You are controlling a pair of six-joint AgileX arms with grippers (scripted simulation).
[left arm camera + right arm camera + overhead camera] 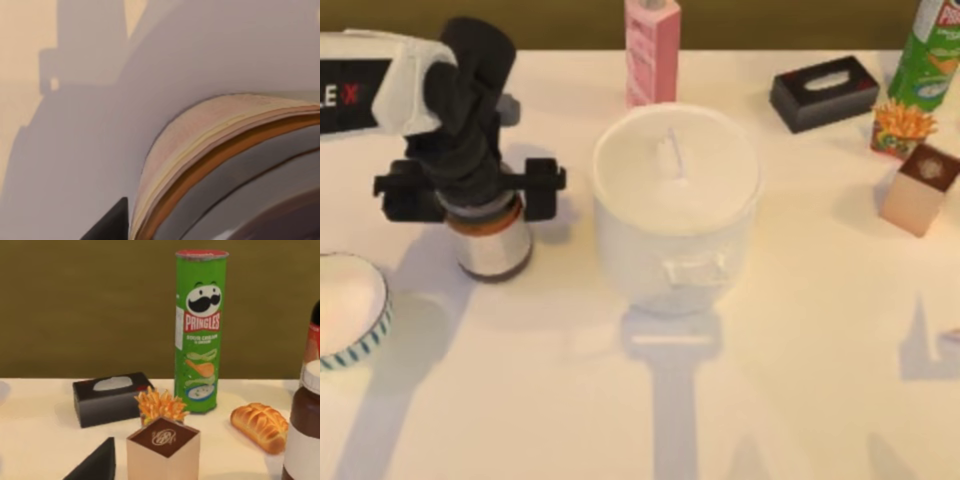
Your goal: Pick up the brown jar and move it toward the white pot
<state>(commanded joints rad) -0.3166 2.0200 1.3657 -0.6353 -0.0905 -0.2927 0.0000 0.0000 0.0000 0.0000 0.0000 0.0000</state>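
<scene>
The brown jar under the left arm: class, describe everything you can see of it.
The small cylindrical dark-brown glass jar stands upright on the cream table, left of the large white lidded pot and apart from it. An orange-red band tops its wide white label. The left gripper sits directly over its top, hiding the lid; the left wrist view shows the band close up.

Glossy white pot (smooth lid), matt table, paper-labelled brown jar.
</scene>
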